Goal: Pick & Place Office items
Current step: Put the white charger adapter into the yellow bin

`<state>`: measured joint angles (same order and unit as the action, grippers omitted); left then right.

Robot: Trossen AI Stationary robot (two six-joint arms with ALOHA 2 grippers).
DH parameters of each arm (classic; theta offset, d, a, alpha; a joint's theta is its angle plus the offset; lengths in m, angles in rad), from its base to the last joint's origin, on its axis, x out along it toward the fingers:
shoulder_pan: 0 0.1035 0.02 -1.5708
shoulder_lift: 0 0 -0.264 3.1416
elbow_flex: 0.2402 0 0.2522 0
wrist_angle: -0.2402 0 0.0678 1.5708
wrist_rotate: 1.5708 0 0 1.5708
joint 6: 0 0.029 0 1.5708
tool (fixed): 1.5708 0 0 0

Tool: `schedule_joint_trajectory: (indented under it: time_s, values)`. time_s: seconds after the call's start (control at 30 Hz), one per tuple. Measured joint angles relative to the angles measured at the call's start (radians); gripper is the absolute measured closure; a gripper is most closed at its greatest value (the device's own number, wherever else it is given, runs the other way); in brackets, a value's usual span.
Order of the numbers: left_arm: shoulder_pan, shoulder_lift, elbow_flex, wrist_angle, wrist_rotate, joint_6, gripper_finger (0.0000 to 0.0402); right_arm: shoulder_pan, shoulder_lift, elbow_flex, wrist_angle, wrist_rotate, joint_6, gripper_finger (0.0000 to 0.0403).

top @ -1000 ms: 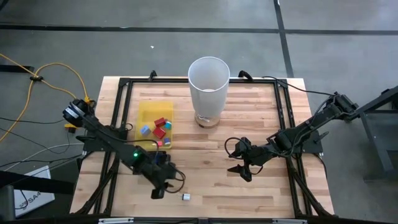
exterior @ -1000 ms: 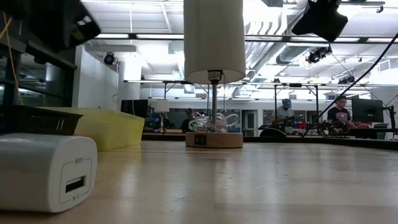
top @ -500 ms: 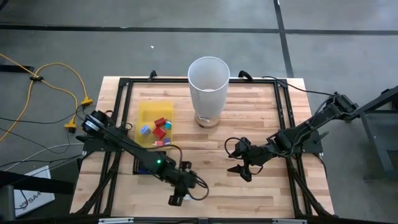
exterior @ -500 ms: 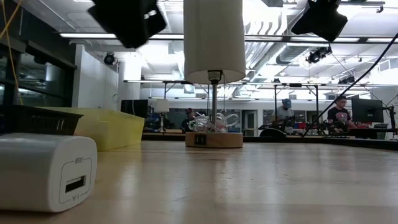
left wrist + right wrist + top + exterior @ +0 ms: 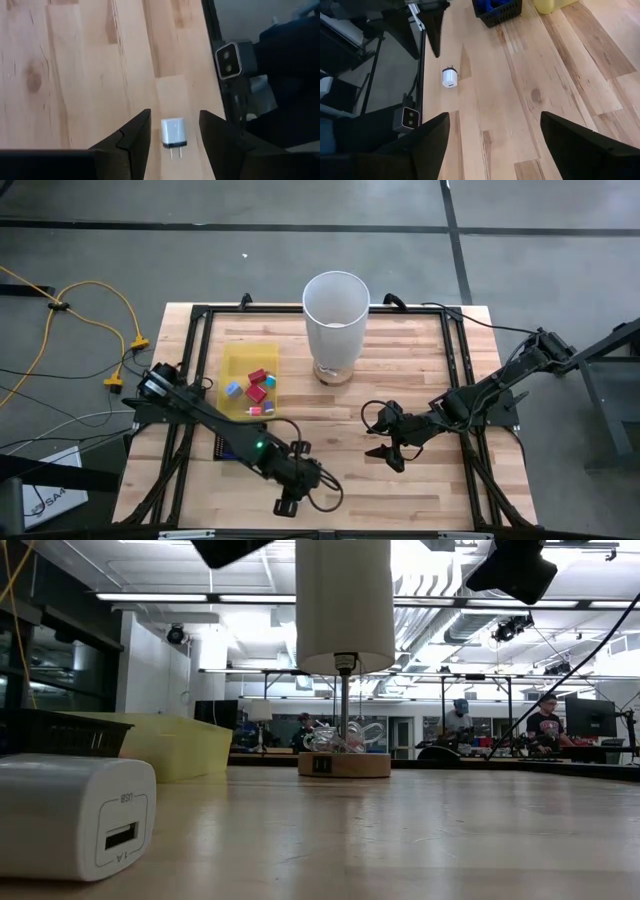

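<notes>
A small white USB charger plug lies flat on the wood near the table's near edge, also seen up close in the low view and in the right wrist view. My left gripper hangs open above it, one finger on either side, and hides it in the high view. Small red, blue and pink office items lie in the yellow tray. My right gripper waits open above the table's middle right.
The tall white lamp stands on a wooden base at the table's far middle. A black mesh tray holding blue pieces sits near the yellow tray, partly under my left arm. A black frame rims the table. Bare wood lies between both grippers.
My left gripper has swung toward the table's right along the near edge and now hangs over the white charger, covering it in the high view. The charger has stayed where it was. My right arm has kept still.
</notes>
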<state>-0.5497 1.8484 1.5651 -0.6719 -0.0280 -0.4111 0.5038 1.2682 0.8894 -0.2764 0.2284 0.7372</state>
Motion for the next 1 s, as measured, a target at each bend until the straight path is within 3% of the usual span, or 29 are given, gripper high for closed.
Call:
schedule_joint_trajectory:
  time_s: [0.4, 1.0]
  values:
    - [-0.042, 0.000, 0.004, -0.014, -0.058, -0.028, 0.0241, 0.000, 0.000, 0.000, 0.004, 0.000, 0.000, 0.0103]
    - [-0.069, 0.127, 0.003, -0.029, -0.056, -0.182, 0.0241, 0.000, 0.000, 0.000, 0.028, 0.000, 0.000, 0.0103]
